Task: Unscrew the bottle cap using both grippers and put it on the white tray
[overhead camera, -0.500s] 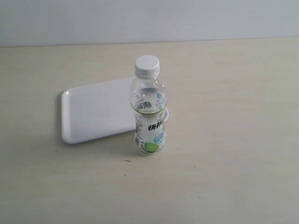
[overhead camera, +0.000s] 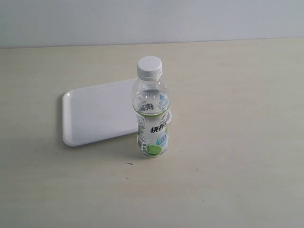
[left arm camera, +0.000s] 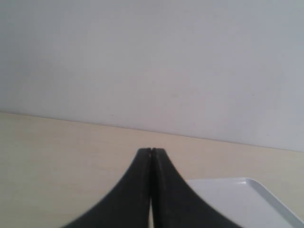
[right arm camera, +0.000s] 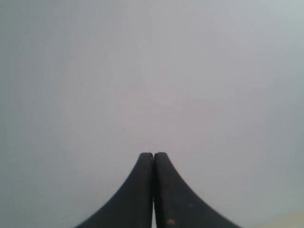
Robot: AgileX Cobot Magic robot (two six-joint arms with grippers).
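Note:
The bottle [overhead camera: 152,121] stands upright at the middle of the table, its lime label facing the exterior camera. The white ribbed bottle cap [overhead camera: 149,67] sits on its neck. Behind and to its left lies the white tray [overhead camera: 97,114], flat and with nothing on it; one corner of the tray [left arm camera: 242,199] shows in the left wrist view. Neither arm appears in the exterior view. My left gripper [left arm camera: 151,151] is shut with nothing held, pointing over the table toward the wall. My right gripper [right arm camera: 153,155] is shut too, empty, facing the plain grey wall.
The pale wooden table [overhead camera: 237,156] runs back to a grey wall [overhead camera: 152,21]. A small dark speck [overhead camera: 129,164] lies on the table in front of the bottle.

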